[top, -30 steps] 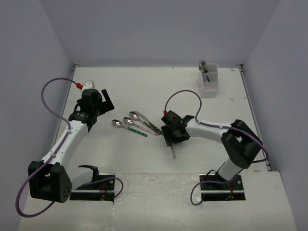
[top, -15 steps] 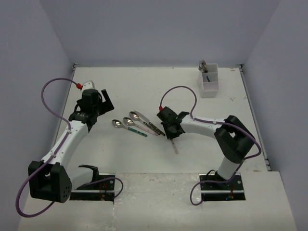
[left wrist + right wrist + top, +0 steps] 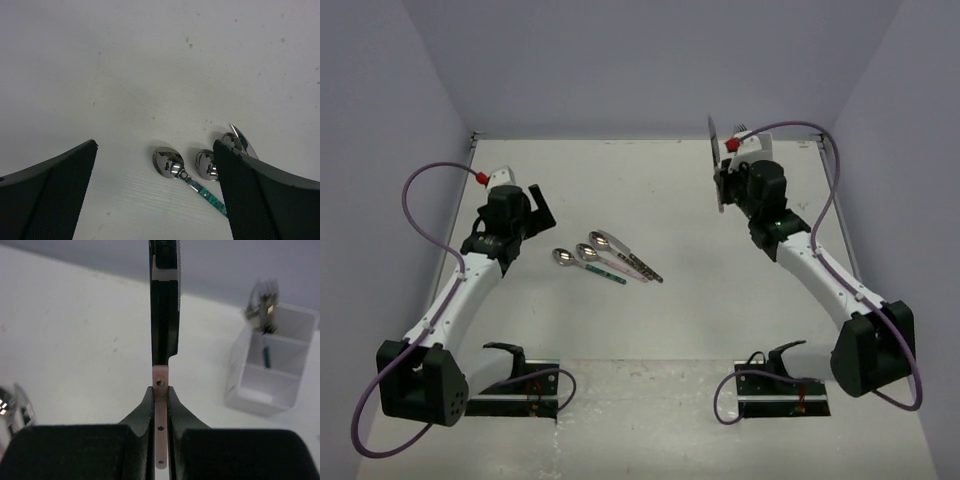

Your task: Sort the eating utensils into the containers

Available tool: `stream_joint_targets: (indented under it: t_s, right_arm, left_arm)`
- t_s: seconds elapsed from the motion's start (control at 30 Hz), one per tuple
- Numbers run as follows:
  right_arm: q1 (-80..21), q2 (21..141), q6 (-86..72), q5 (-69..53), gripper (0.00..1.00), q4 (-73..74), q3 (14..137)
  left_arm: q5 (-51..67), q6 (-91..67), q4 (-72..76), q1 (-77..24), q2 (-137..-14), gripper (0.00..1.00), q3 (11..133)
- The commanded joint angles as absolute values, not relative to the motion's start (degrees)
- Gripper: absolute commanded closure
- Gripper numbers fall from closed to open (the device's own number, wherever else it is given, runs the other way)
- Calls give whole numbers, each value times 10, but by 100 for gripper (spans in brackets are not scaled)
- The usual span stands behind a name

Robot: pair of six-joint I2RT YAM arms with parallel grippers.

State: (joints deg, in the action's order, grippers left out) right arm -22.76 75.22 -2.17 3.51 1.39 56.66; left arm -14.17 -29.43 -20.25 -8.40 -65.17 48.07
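Pinching a knife [image 3: 164, 330], right pincer [image 3: 160, 396] hangs near white holder [image 3: 239, 367].

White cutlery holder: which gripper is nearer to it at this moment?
Right. The right gripper, jaws shut on a knife, hangs just left of the cutlery holder in the top view; the left gripper is across the table, by the spoons.

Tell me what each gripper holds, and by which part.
The right gripper is shut on a knife, pinching its pink handle just below the blade. The left gripper is open and holds nothing.
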Motion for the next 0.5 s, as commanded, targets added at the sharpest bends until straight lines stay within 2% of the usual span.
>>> stream_joint_targets:
  t_s: [0.0,0.13,0.17,0.27,0.47]
  right_arm:
    - [-149,778,115,-48,100,-238,540]
    - [-58,871,172,-129,100,-368,579]
    - [-43,891,183,-185,100,-414,597]
    - [23,958,191,-248,100,-433,658]
    - [84,1063,167,-372,100,-458,741]
  left_arm:
    - [-150,-291,-176,-88,-631,0,479]
    - [-142,-291,-168,-88,-635,0,485]
    - [-137,-290,-168,-88,-635,0,494]
    - [-141,-290,-162,-87,-638,0,501]
    - [-145,-287,-154,-88,-649,0,515]
